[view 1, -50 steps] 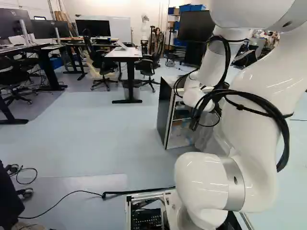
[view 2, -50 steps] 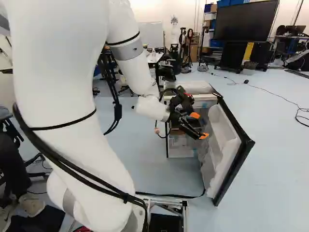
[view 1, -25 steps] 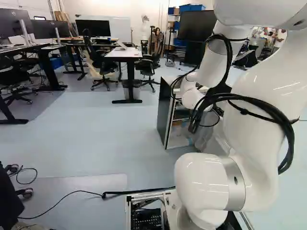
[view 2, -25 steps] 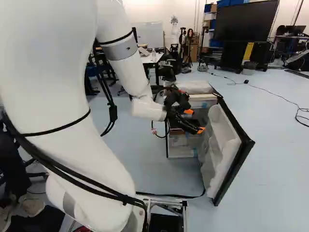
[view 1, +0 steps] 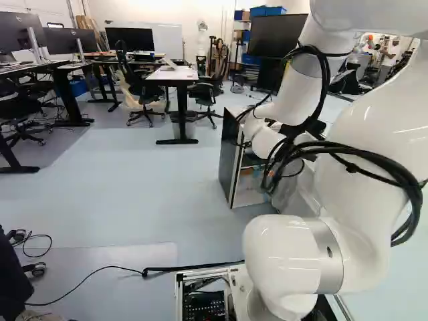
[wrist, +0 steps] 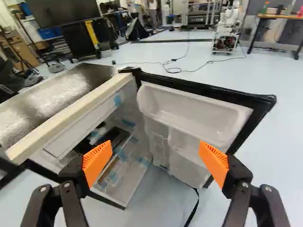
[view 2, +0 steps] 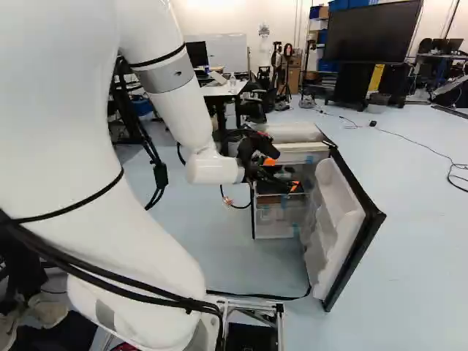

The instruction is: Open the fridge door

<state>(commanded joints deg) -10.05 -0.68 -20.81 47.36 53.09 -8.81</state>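
My gripper is in front of the small fridge's upper part in the right base view, left of the door. The fridge door stands wide open, its white shelved inner side showing. The fridge body shows its dark side in the left base view, where the arm hides the gripper. In the wrist view the gripper has its fingers spread wide, nothing held between them. Ahead of them lie the door's inner shelves on one side and the fridge's silvery top on the other.
Beyond the fridge are a desk, office chairs and a large dark screen. A cable lies on the floor past the door. Another robot stands far off. A black cord runs between base and fridge.
The arm has swung, taking the gripper leftward and slightly upward in the right base view, away from the door. Door, fridge and base have stayed put.
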